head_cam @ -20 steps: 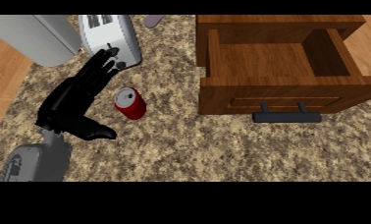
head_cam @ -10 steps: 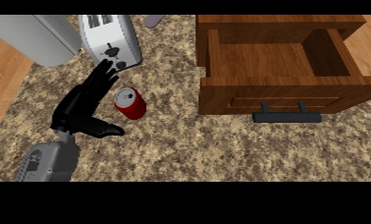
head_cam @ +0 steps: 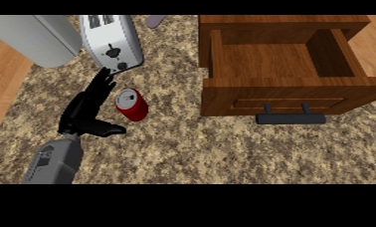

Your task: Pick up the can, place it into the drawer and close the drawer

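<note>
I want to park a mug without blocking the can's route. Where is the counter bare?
Bare patches: the counter in front of the drawer handle, and the strip between the can and the drawer. Crowded: upper left, where the toaster, left hand and can cluster.

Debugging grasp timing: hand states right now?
Left hand: open, fingers straight, beside the can, not holding it.
Right hand: not in view.

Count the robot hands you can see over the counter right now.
1. A black left hand on a grey forearm shows at the view's lower left, fingers straight, beside the red can and below the silver toaster. The right hand is out of view.
</note>
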### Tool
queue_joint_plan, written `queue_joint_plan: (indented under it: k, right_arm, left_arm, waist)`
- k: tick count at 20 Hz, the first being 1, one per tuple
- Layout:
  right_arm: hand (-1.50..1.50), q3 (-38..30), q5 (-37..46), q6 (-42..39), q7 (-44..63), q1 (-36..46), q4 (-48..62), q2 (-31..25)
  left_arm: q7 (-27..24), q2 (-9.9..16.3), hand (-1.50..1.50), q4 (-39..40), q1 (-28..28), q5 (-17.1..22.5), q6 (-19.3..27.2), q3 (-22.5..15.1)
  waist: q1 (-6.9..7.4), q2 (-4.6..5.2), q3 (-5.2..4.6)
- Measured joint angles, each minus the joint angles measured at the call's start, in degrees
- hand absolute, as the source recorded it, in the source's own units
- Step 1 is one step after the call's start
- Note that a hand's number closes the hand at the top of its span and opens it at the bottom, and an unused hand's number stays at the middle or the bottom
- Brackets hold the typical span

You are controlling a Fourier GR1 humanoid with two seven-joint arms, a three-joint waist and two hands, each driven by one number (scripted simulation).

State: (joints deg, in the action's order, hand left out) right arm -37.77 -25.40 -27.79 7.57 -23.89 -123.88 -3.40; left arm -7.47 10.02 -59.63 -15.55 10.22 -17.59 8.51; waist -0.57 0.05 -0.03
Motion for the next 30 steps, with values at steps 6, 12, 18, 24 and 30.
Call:
queue_joint_plan:
  k: [6, 12, 18, 24, 30]
  right_arm:
    - [-1.5, -0.8, -0.5, -0.6, 1.5, 0.3, -1.8, 1.2]
    - [-1.5, -1.6, -1.2, -1.5, 2.9, 0.5, -2.8, 1.9]
    - [-1.5, -4.0, -4.6, -1.9, 5.0, 1.1, -2.7, 0.1]
    - [-1.5, -5.3, -5.3, -3.4, 5.4, 0.7, -2.9, 0.9]
    - [-1.5, -4.9, -4.1, -4.4, 5.4, 0.7, -3.2, 2.3]
  left_arm:
    - [-5.1, 0.6, -1.5, 9.6, -2.9, -1.7, -1.0, 0.8]
    - [-12.1, 1.1, -1.5, 21.5, -6.5, -3.6, -2.3, 1.6]
    - [-17.7, 0.5, -1.5, 32.2, -11.0, -5.1, -3.2, 2.1]
    - [-20.0, 0.2, -1.5, 39.0, -14.6, -5.1, -3.8, 3.3]
    - [-20.5, -0.4, 1.5, 43.4, -18.1, -3.9, -5.5, 4.9]
  waist:
    - [-0.07, 0.02, 0.0]
    - [-0.22, 0.07, -0.02]
    - [-0.4, 0.13, -0.04]
    - [-0.45, 0.14, -0.05]
    - [-0.55, 0.2, -0.04]
